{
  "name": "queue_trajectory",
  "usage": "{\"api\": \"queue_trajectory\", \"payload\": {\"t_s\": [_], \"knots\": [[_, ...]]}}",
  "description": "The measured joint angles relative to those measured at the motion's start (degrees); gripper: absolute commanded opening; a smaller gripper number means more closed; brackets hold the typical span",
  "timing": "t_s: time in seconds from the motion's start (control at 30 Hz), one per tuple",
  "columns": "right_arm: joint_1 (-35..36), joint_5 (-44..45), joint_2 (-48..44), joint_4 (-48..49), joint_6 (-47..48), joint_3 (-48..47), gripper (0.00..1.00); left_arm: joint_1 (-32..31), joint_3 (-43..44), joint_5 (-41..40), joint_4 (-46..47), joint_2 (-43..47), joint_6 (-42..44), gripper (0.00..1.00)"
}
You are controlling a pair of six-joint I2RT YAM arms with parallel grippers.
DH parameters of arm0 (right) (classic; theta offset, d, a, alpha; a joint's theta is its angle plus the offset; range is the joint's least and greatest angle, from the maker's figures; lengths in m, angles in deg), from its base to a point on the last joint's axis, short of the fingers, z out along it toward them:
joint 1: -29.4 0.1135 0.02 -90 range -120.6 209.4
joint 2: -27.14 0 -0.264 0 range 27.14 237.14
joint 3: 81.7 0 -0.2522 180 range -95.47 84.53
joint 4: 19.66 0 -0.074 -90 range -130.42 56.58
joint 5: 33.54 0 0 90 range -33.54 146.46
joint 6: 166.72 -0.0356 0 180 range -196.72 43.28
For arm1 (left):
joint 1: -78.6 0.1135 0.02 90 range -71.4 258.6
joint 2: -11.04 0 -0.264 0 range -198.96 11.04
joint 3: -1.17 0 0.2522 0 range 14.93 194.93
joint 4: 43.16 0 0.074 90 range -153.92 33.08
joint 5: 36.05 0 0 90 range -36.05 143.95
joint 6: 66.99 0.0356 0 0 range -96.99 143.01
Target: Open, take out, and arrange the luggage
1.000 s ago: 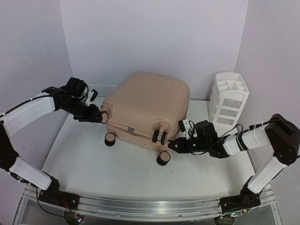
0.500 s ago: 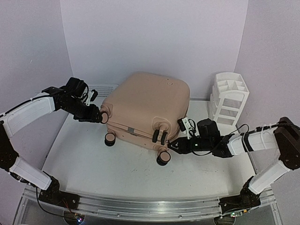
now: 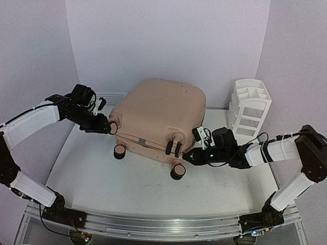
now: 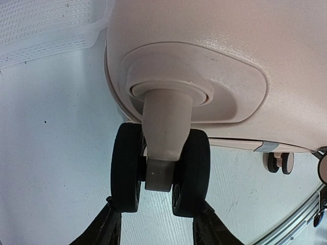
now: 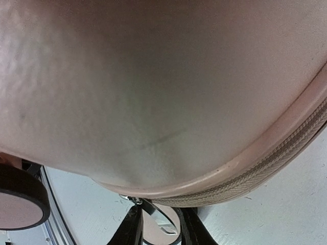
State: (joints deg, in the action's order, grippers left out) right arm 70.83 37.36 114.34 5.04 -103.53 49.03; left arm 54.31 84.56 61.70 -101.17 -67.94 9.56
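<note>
On the middle-to-far part of the white table (image 3: 127, 189), the luggage (image 3: 158, 115) is lying flat on 1 broad shell at the middle, its 4 casters facing us.

The right gripper (image 5: 159, 220) is reaching in at the near right corner. Its 2 fingers are flanking the metal zipper pull (image 5: 153, 227) below the zipper (image 5: 286, 153). We cannot tell whether they are pinching it or only bracketing it.

At the left corner, the left gripper (image 4: 157, 210) is clamping the twin caster wheel (image 4: 125, 168), 1 finger against each outer face.

We are judging the shell as stiff, smooth and slippery, and far too broad for either jaw, so the casters and the pull are looking like the only workable holds. It is probably weighty for these arms, and it may roll or swivel on a held caster.

Its long axis is running from near to far, angling slightly right, with the wheel end pointing toward us. The zipper seam is running level with the table.

Beyond it, a white mesh basket (image 3: 113, 96) is sitting far left and a white drawer organizer (image 3: 249, 107) far right.
</note>
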Motion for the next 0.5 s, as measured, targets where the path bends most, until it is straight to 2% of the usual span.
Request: {"api": "queue_trajectory", "payload": {"t_s": [0.07, 0.33, 0.5], "knots": [[-0.02, 0.35, 0.46, 0.57, -0.52, 0.0, 0.22, 0.04, 0.0, -0.02, -0.22, 0.09, -0.02, 0.06], [0.13, -0.55, 0.9, 2.05, -2.71, 0.0, 0.04, 0.11, 0.0, -0.04, -0.74, 0.28, -0.04, 0.06], [0.39, -1.27, 0.76, 3.13, -2.58, 0.15, 0.0, 0.11, 0.0, 0.0, -0.83, 0.42, -0.07, 0.06]]}}
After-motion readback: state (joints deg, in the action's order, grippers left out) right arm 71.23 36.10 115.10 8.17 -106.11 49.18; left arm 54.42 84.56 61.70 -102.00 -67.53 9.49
